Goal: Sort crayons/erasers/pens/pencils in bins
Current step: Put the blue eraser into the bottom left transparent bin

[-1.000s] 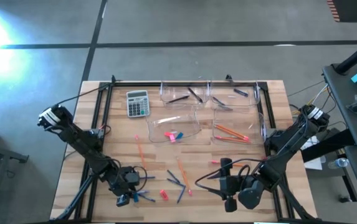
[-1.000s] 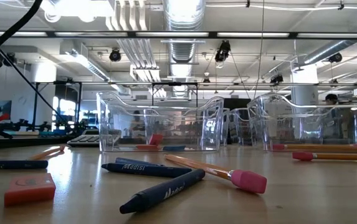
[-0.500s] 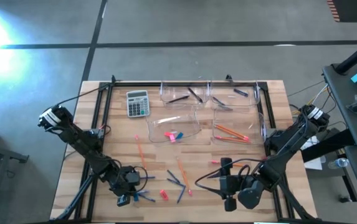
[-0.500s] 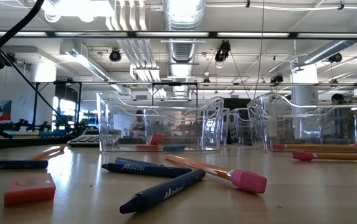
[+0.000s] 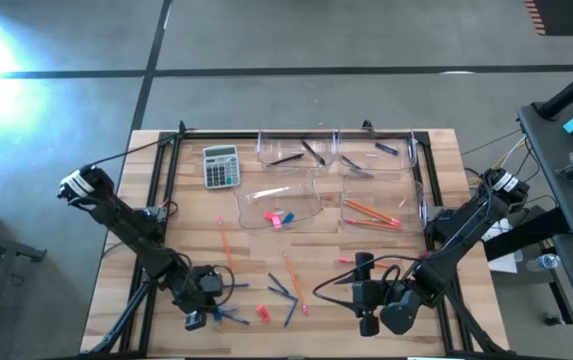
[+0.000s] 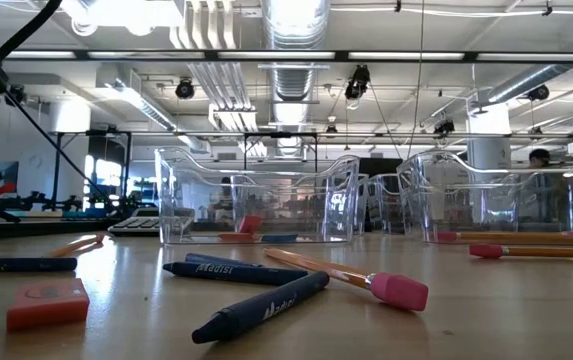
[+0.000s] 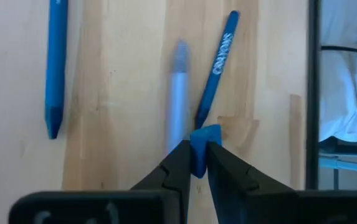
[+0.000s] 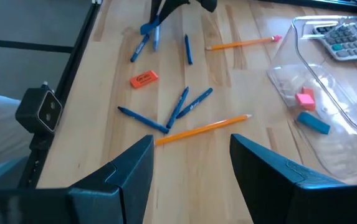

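**Left gripper pinching a blue eraser at the near-left of the table**

So the left gripper (image 7: 194, 163) has its two fingers squeezed onto a small blue eraser (image 7: 201, 144), just its top corner poking up between the tips. Using the calculator (image 5: 221, 166) as the landmark: this grab sits well toward the near edge from it, a bit to its left, in the high view around (image 5: 206, 297). Right beside the held eraser lie a few blue crayons (image 7: 55, 68) on the bare wood, one of them almost touching the eraser.

Further right of that spot, still on the near side of the calculator, there's an orange-red eraser (image 8: 144, 79), a fan of blue crayons (image 8: 181, 107) and an orange pencil (image 8: 203, 129) lying flat. Another pencil (image 5: 224, 238) lies just below the calculator.

The bins: two sit in a row to the right of the calculator along the far edge, holding dark pens (image 5: 286, 158). Two more are one row nearer. The bin (image 5: 311, 190) closest to the calculator holds a pink eraser (image 8: 304, 98) and a light blue one (image 8: 314, 122); the bin (image 5: 413, 203) farthest from it has orange pencils (image 5: 371, 212) in it.

The right gripper (image 8: 190, 165) hangs over the near edge, far right of the calculator, fingers about half open with nothing between them.
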{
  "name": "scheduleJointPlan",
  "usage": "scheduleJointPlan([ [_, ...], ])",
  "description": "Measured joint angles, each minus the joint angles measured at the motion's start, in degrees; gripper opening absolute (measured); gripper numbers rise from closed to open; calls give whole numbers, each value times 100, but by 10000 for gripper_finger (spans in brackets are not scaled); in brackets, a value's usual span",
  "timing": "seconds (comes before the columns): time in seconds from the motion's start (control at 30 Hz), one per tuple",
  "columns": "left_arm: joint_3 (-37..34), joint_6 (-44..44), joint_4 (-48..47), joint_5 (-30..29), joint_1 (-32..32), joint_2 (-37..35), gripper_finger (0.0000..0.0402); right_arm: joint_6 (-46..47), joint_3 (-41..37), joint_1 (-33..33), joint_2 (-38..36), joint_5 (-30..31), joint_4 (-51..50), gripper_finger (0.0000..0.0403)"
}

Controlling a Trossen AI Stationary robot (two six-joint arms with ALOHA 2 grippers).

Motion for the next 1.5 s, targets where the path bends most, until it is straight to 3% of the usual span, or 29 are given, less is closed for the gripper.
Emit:
scheduleJointPlan([
  [0.33,18,319,-58,-70,9,-351,7,1,0,0,0,0,39,201],
  [0.4,68,437,-215,-379,37,-505,7,-5,0,0,0,0,53,201],
  [0.6,339,1621,-332,-2265,668,-1657,7,-322,17,-2,0,404,116,201],
  [0.73,391,2836,-319,-2752,1501,-2500,7,-410,72,-4,0,457,138,201],
  [0.83,391,3343,-330,-2557,2363,-2854,7,-424,74,-4,0,455,134,201],
  [0.9,391,3586,-297,-2051,2994,-2902,7,-468,71,-4,0,455,134,201],
  [1.07,376,3754,161,-899,4142,-2408,8,-473,57,-4,0,455,123,201],
  [1.23,369,3901,616,-471,4572,-1673,8,-464,46,-4,0,452,132,201],
  [1.5,369,3871,996,-429,4787,-977,21,-456,-11,-4,0,452,131,201],
])
